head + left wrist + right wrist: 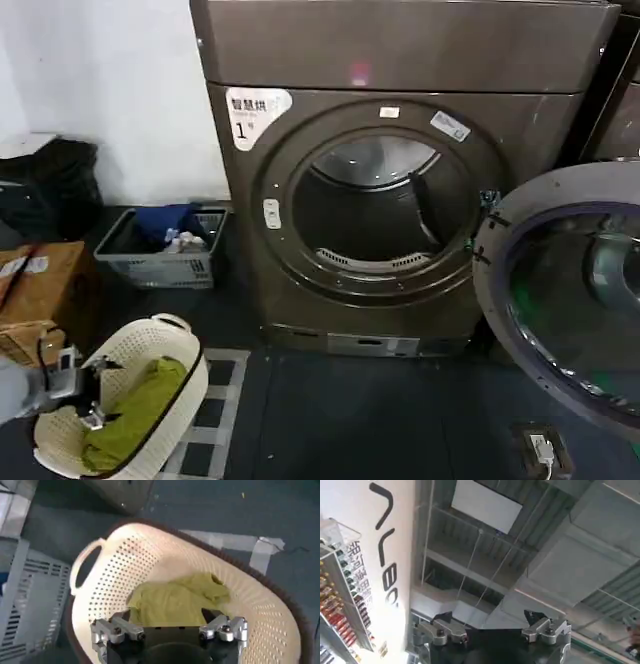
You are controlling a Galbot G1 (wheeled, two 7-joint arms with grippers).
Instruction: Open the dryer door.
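White wall, dark floor (taped), grey crate

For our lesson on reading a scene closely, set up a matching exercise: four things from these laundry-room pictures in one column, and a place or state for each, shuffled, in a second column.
Things
1. dryer door
2. green cloth
3. grey crate
4. left gripper

Places or states
A. lying in the cream basket
B. swung wide open to the right of the drum
C. on the floor left of the dryer, by the wall
D. fingers apart above the green cloth

Pairs: 1-B, 2-A, 3-C, 4-D
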